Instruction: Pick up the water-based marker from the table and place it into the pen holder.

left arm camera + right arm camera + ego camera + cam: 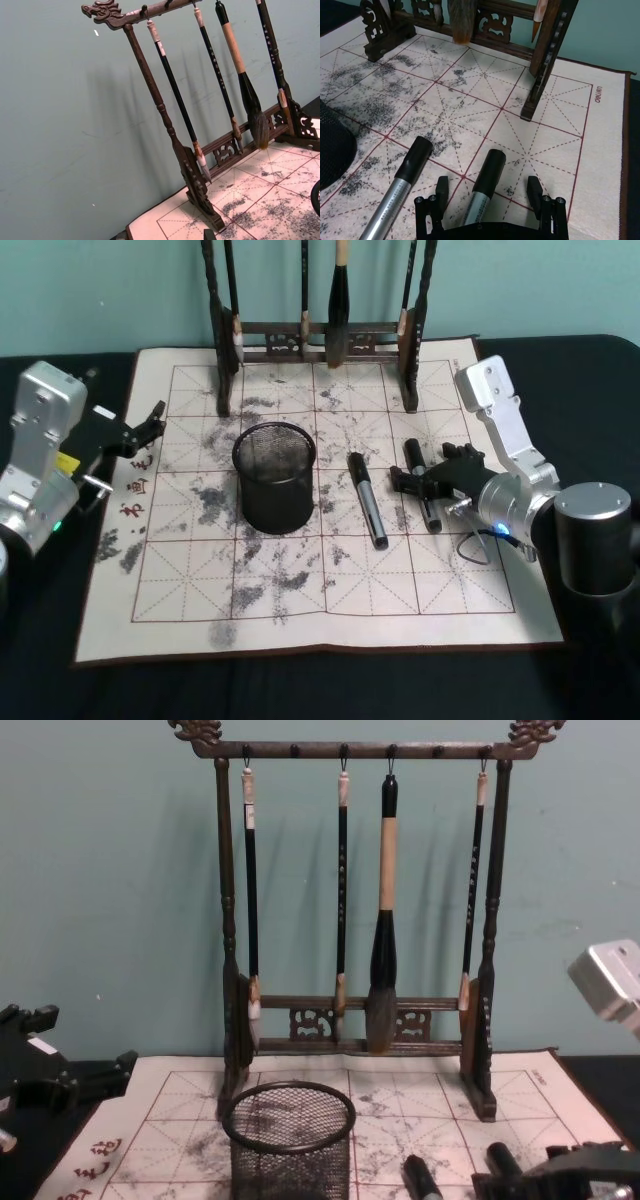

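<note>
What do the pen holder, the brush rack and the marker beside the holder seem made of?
Pen holder: black wire mesh, likely metal, with a see-through weave. Brush rack: dark carved wood, apparently, slightly glossy. Marker: silvery barrel, matte black cap, plastic or metal, unclear.

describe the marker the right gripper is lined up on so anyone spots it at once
On the whitish red-gridded mat, look right of the round black wire-mesh pen holder, where two black-capped silver markers lie side by side. The target is the right-hand marker, straddled by the open fingers of the right gripper; its neighbour lies free nearer the holder.
</note>
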